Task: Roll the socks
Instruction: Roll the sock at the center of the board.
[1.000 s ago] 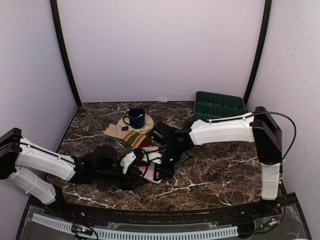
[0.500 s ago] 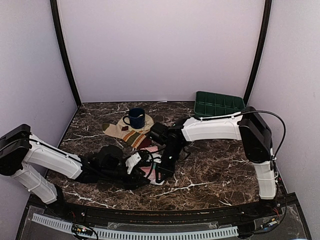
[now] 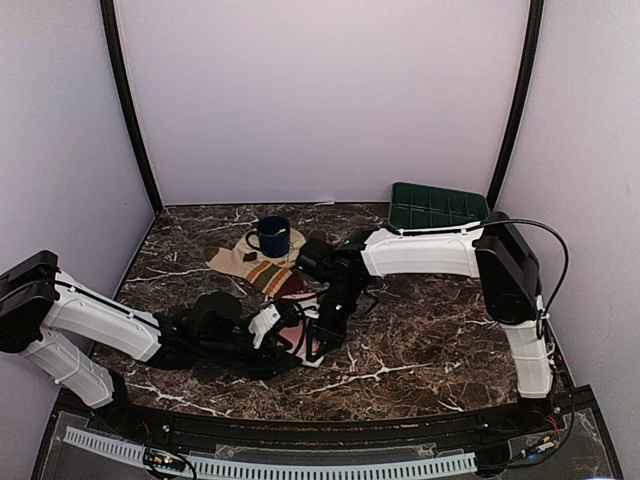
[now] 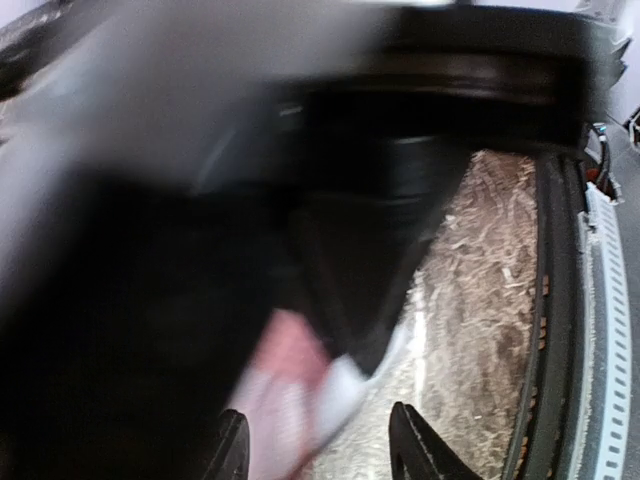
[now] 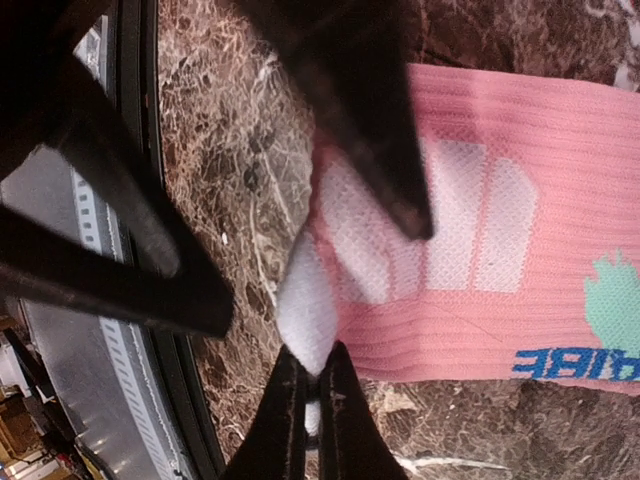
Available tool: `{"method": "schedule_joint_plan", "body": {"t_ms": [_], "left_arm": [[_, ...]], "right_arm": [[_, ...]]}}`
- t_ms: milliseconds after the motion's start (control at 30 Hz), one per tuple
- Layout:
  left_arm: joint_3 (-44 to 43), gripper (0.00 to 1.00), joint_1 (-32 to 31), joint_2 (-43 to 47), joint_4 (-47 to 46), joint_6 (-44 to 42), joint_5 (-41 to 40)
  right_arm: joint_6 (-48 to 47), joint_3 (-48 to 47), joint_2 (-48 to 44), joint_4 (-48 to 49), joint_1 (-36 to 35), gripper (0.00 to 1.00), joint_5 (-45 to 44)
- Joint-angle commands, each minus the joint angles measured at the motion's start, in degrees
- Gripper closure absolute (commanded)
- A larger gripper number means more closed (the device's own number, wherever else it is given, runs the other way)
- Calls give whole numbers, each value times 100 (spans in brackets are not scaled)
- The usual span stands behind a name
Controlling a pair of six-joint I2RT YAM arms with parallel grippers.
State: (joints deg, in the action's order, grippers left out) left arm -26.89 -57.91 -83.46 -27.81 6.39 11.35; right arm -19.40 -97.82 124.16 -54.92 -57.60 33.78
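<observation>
The pink sock [image 5: 520, 230] lies flat on the marble tabletop [image 3: 430, 330], a little left of the middle and towards the near edge, with both arms meeting over it. The right hand [image 5: 305, 378] has its fingers pressed together, pinching the sock's white edge and lifting that bit of fabric off the surface. The left hand [image 4: 320, 455] reaches in from the left edge, its fingers [image 4: 412, 448] spread apart and the sock's pale end just beyond their tips. The left wrist view is badly blurred, so whether those fingers touch the fabric I cannot tell. A dark finger, probably the left hand's, crosses the sock in the right wrist view.

Farther back, the striped sock [image 3: 262, 272] lies left of the middle, its far end beside a round tan coaster [image 3: 293, 244]. A dark blue mug [image 3: 270, 236] stands on the coaster. In the far right corner rests a green tray [image 3: 437, 207] with compartments.
</observation>
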Motion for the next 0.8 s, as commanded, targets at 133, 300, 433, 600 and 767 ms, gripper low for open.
{"method": "schedule_joint_plan", "body": {"t_ms": [133, 300, 433, 600, 767], "left_arm": [[471, 48, -178, 750, -672, 11, -176], [447, 47, -225, 717, -622, -48, -207], [422, 48, -251, 593, -644, -90, -240], [465, 49, -294, 494, -761, -121, -444], [533, 50, -333, 512, -839, -175, -766]], "right_arm": [[224, -238, 95, 637, 39, 100, 370], [325, -283, 126, 709, 39, 100, 474], [396, -321, 131, 735, 39, 100, 591], [411, -399, 185, 631, 46, 100, 748], [420, -418, 235, 556, 117, 100, 1070]]}}
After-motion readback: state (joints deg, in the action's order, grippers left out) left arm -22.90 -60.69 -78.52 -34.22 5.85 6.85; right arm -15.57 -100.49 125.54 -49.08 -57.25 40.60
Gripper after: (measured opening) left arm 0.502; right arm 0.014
